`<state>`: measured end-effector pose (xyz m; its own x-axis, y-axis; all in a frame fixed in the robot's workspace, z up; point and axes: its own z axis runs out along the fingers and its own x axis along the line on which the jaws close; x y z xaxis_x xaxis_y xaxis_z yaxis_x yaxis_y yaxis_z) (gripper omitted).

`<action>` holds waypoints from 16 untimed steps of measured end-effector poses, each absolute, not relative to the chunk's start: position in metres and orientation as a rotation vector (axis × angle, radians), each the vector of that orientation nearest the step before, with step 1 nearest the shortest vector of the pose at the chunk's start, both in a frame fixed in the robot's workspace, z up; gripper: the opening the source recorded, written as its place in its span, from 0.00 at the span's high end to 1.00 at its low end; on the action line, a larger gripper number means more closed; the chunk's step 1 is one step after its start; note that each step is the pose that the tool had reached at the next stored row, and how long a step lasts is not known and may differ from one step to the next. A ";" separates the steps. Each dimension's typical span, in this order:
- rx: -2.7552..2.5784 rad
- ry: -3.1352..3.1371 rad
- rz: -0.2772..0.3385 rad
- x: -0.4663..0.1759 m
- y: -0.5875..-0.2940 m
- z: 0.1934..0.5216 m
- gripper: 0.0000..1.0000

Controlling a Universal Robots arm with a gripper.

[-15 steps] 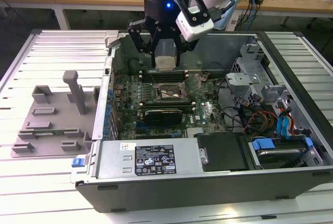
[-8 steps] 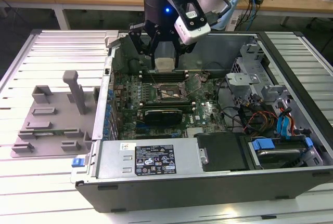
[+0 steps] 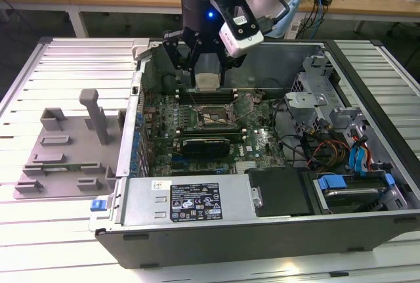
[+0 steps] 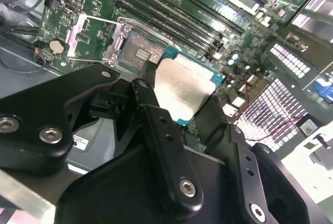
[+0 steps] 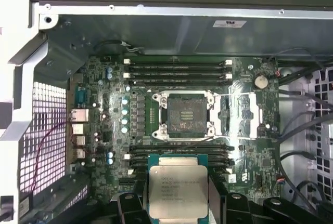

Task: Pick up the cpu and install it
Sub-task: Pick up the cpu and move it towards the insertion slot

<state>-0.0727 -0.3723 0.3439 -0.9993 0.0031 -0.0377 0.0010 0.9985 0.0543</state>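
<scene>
The gripper (image 3: 209, 83) has its fingers clamped on the cpu (image 5: 178, 190), holding it flat above the motherboard (image 5: 106, 130), near the open socket (image 5: 186, 114) inside the computer case (image 3: 275, 234).

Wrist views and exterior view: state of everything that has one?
Black gripper: shut on the cpu, above the green motherboard.
Silver-topped square cpu: gripped, not seated in the socket.
Black-framed square socket: empty, metal load plate flipped open.
Grey metal computer case: side open, motherboard exposed.
</scene>
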 end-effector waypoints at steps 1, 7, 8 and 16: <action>0.003 3.103 0.084 -0.072 -0.369 0.341 0.45; 0.003 3.106 0.081 -0.067 -0.360 0.325 0.45; 0.003 3.110 0.081 -0.065 -0.358 0.322 0.45; 0.004 3.125 0.081 -0.050 -0.346 0.314 0.45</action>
